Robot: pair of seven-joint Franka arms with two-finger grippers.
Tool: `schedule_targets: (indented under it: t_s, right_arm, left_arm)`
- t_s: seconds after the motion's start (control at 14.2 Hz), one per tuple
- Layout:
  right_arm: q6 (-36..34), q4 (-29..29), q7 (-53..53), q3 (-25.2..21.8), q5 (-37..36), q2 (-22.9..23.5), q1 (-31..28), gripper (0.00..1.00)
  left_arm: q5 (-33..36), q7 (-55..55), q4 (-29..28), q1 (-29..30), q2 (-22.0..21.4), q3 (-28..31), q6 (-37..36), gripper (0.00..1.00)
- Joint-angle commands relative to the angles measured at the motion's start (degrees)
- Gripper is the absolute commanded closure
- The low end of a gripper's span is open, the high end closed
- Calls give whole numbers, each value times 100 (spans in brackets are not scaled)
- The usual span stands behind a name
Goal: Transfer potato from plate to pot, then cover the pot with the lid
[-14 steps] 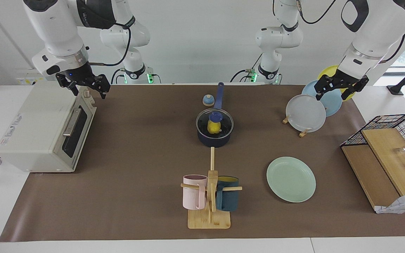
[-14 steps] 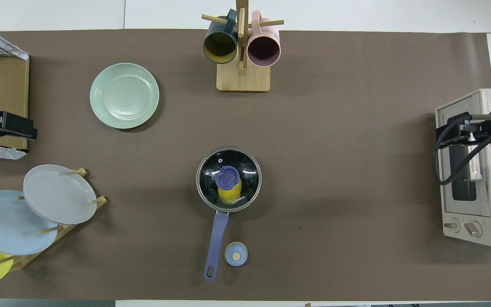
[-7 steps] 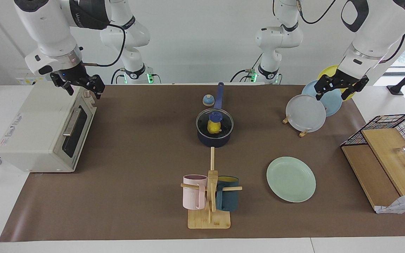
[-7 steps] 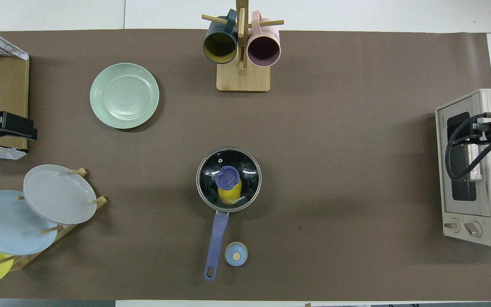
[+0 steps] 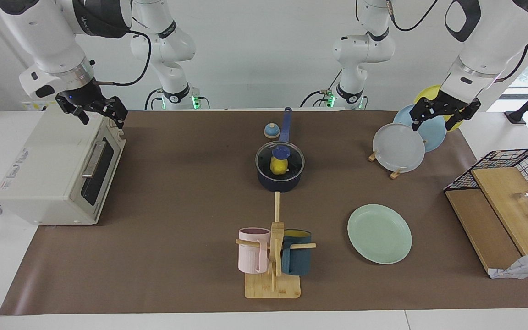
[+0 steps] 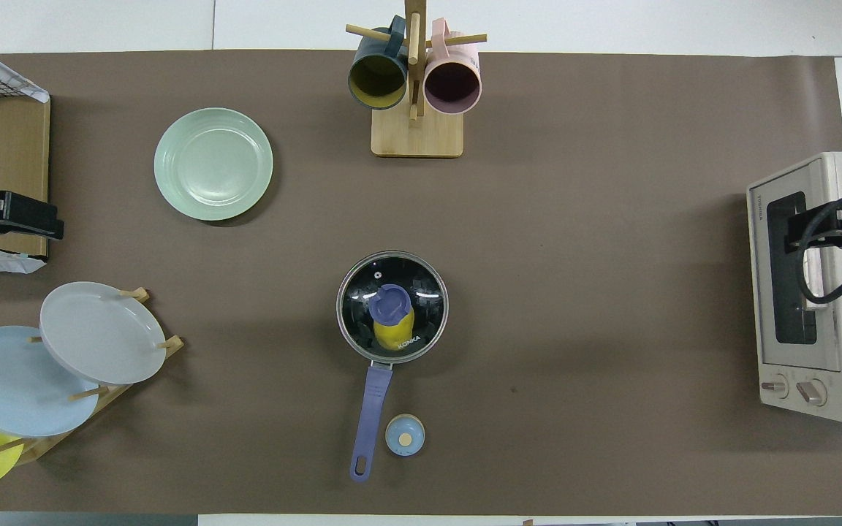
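I had both arms raised and bent at opposite ends of the surface. My left pincer (image 5: 445, 114) hung open, pointing down; my right pincer (image 5: 93, 112) also hung open, holding nothing.

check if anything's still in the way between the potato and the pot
Nothing visible is. The potato already lies inside the pot, and the lid sits on the rim over it. The plate is bare. Both claws are open and off to the table's ends.
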Motion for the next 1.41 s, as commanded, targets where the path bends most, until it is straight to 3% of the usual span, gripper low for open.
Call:
schedule_targets:
  t_s: [0.0,1.34]
  right_arm:
    - [-42,104,-128,50,129,52,-67,0]
    - [-385,139,-154,103,242,105,-49,0]
  left_arm:
    - [-48,-57,-62,-3,-100,27,-29,0]
    - [-48,-57,-62,-3,-100,19,-29,0]
